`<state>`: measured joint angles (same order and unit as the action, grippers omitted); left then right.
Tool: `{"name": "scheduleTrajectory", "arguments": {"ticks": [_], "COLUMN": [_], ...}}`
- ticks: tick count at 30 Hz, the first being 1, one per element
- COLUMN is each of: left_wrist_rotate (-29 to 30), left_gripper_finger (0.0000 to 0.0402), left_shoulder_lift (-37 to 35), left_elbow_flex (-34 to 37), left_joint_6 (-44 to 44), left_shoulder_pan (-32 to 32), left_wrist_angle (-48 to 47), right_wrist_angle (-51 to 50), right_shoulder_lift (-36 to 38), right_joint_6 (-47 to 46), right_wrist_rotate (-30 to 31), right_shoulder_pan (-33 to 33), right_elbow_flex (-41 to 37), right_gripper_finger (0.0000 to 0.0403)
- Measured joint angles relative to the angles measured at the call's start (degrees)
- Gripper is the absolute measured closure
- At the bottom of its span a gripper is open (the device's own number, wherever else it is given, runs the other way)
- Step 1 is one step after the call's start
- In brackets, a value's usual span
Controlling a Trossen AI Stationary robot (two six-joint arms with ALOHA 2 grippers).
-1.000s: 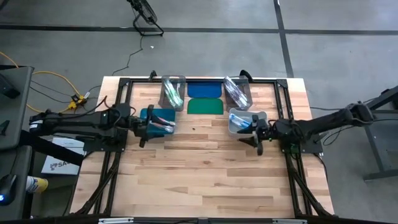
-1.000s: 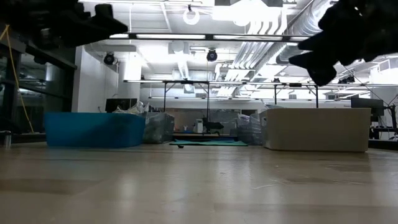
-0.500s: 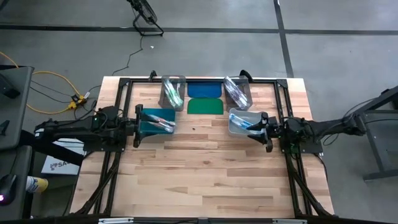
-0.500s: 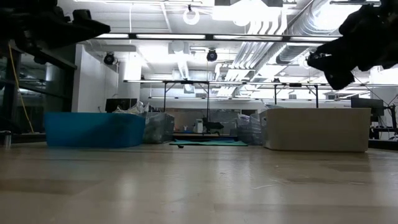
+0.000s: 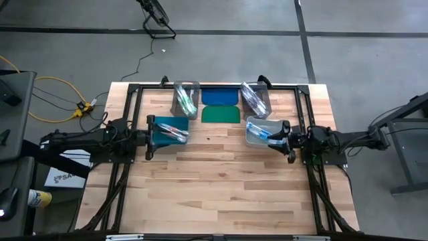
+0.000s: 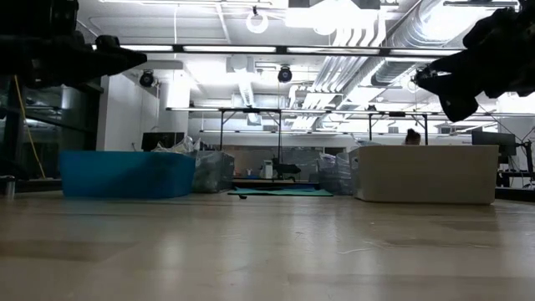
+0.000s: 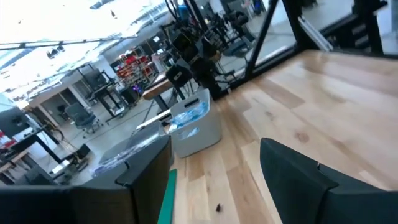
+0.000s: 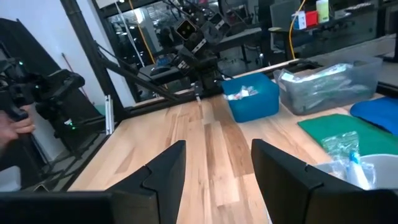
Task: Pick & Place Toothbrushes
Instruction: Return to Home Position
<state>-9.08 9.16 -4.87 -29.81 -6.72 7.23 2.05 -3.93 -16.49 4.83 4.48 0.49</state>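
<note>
Currently in hand: judged the return to rest; neither arm carries anything.
Left gripper (image 5: pixel 150 136): left of centre in the high view, just beside the open teal plastic bin (image 5: pixel 162 126). Jaws apart, nothing between them, a posture for parking rather than grasping.
Right gripper (image 5: pixel 288 140): right of centre, just beside the pale grey plastic bin (image 5: pixel 251 137). Jaws likewise apart and empty.
Toothbrushes (image 5: pixel 175 133): thin white-and-coloured sticks lying inside the teal and grey bins, the clear plastic bin (image 5: pixel 187 84) at upper centre-left and the twin clear bin (image 5: pixel 265 100) at upper centre-right. None shows loose on the wooden tabletop (image 5: pixel 221 181).
Reason for layout: one pair of bins stands near each arm, apparently so each colour lot keeps its own container.
Surroundings: flat blue lid (image 5: pixel 221 96) above flat green lid (image 5: pixel 221 114), between the clear bins; black frame rail (image 5: pixel 287 85); small dark speck (image 5: pixel 208 139) at centre.
Obstruction: judged slight, as each gripper is high enough above its bin rim that a sideways swing would clear it.
</note>
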Motion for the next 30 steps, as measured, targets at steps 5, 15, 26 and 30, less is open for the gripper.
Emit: {"name": "scheduleTrajectory", "arguments": {"ticks": [5,15,26,30], "left_wrist_rotate": [0.68,9.31,15.65,14.79], "left_gripper_finger": [0.0165,0.0165,0.0165,0.0165], "left_shoulder_lift": [-1.19,-1.31,-2.27,-2.14], "left_elbow_flex": [0.64,2.1,3.99,3.71], "left_joint_6": [4.61,7.27,9.56,9.14], "left_shoulder_pan": [0.0,-0.02,-0.02,-0.02], "left_wrist_angle": [0.33,-3.11,-4.33,-6.22], "right_wrist_angle": [-0.73,-1.21,-1.26,-1.16], "right_shoulder_lift": [0.38,0.27,0.25,0.25], "right_joint_6": [-0.49,-3.45,-5.88,-5.83], "right_wrist_rotate": [-2.81,-5.8,-5.29,-5.25], "right_shoulder_pan": [-4.15,-9.89,-9.85,-9.85], "right_elbow_flex": [-0.02,-0.04,-0.07,-0.07], "right_gripper_finger": [0.0227,0.0227,0.0227,0.0227]}}
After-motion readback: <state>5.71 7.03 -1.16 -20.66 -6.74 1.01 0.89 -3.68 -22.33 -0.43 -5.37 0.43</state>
